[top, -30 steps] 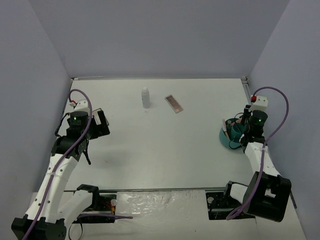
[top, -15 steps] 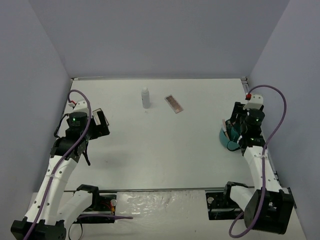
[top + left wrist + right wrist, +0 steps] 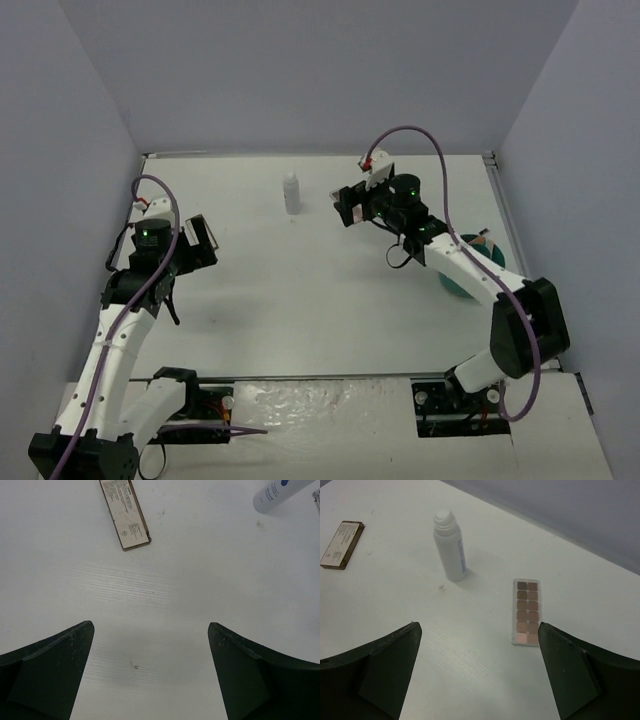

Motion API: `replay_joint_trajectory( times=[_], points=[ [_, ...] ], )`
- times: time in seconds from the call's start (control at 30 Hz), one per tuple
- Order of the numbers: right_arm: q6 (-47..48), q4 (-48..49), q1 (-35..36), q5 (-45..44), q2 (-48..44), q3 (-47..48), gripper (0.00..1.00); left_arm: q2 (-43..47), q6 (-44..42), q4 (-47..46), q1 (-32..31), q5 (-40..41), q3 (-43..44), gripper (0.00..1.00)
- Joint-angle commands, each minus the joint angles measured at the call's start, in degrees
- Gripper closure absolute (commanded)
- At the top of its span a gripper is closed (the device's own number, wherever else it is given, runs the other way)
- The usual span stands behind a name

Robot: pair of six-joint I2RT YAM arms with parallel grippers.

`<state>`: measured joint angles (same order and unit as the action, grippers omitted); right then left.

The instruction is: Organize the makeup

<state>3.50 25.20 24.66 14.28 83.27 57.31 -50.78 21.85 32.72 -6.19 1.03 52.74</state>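
Desk (image 3: 300, 310): white, grey walls around.
Left gripper (image 3: 150, 624): released, empty, hanging short of the labelled palette (image 3: 125, 512).
Tub (image 3: 458, 287): teal, on the right, well apart from both palettes.
Right gripper (image 3: 477, 625): released, empty, over the shade palette (image 3: 526, 611).
Bottle (image 3: 449, 550): upright, near that palette.
Risk: the flat palette could skid out of a shallow pinch; a wide finger could topple the bottle.

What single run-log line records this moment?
left gripper: open, empty | right gripper: open, empty, near swatch palette | white bottle: upright | labelled palette: flat
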Motion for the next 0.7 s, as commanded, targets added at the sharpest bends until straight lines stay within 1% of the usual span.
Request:
replay_joint_trajectory(
  times=[0.0, 0.13, 0.2, 0.27, 0.43, 0.67],
  points=[
    [1.25, 12.18, 2.71, 5.49, 11.03, 9.06, 0.00, -0.30, -0.85, -4.17, 0.49, 0.47, 0.51, 0.03],
    [0.28, 17.40, 3.55, 9.93, 22.31, 15.25, 0.00, -0.66, -1.15, -4.50, 0.57, 1.22, 0.11, 0.03],
    [-0.17, 18.86, 3.88, 11.38, 25.28, 17.45, 0.00, -1.09, -1.26, -4.56, 0.51, 1.53, 0.14, 0.03],
    [-0.85, 20.30, 4.30, 12.58, 30.67, 20.83, 0.00, -1.77, -1.37, -4.44, 0.57, 2.01, 0.09, 0.03],
    [-2.61, 23.69, 4.78, 13.45, 37.52, 27.48, 0.00, -3.42, -1.46, -4.33, 0.55, 1.96, 0.32, 0.03],
    [-3.44, 24.92, 5.39, 12.65, 46.02, 35.20, 0.00, -4.15, -1.54, -4.21, 0.57, 2.39, 0.35, 0.03]
  ],
)
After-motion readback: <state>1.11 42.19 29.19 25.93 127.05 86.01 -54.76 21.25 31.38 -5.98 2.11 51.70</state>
